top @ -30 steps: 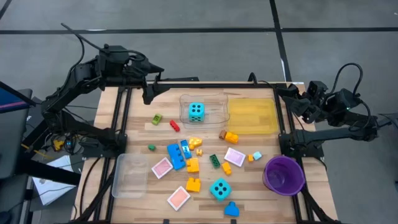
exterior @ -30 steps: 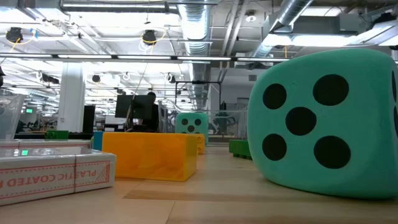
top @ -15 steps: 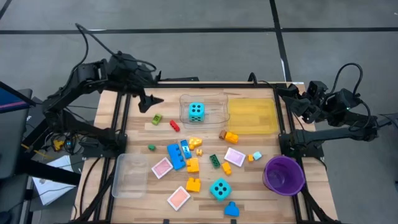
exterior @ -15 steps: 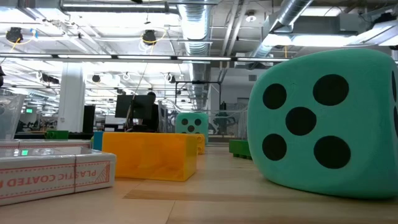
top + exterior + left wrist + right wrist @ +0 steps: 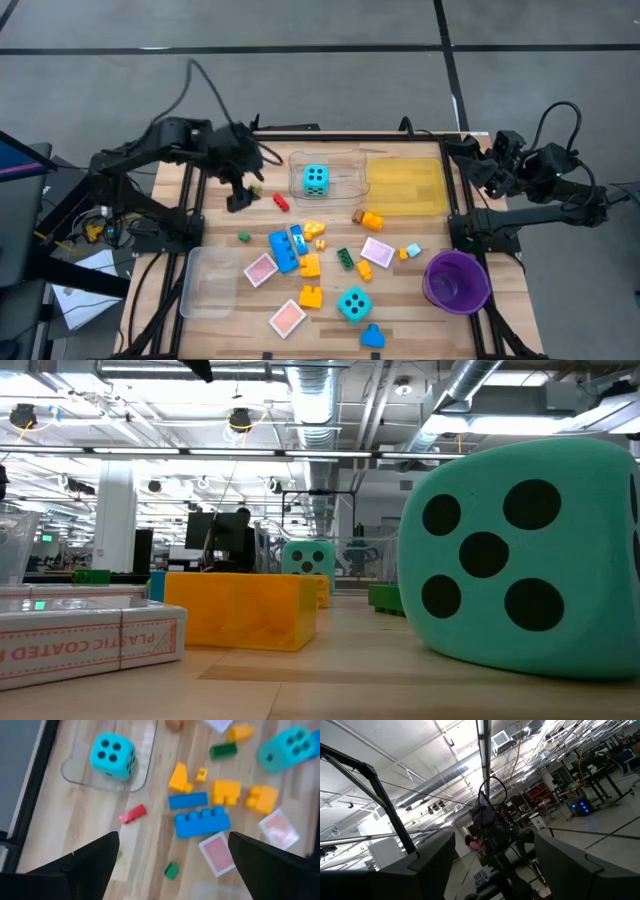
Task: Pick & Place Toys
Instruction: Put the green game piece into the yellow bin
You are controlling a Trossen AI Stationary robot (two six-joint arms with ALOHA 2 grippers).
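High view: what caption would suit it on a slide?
Left gripper hovers open over the table's left side near a red brick; right arm waits at the right edge.

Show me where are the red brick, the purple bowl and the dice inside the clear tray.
red brick [image 5: 132, 813], left wrist view, middle of its top.
purple bowl [image 5: 437, 268], high view, left rim.
dice in clear tray [image 5: 316, 179], high view, dotted top face.

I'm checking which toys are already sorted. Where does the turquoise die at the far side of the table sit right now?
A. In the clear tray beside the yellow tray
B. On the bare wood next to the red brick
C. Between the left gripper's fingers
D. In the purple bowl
A: the high view shows the turquoise die inside the clear tray, next to the yellow tray; the left wrist view shows the same.
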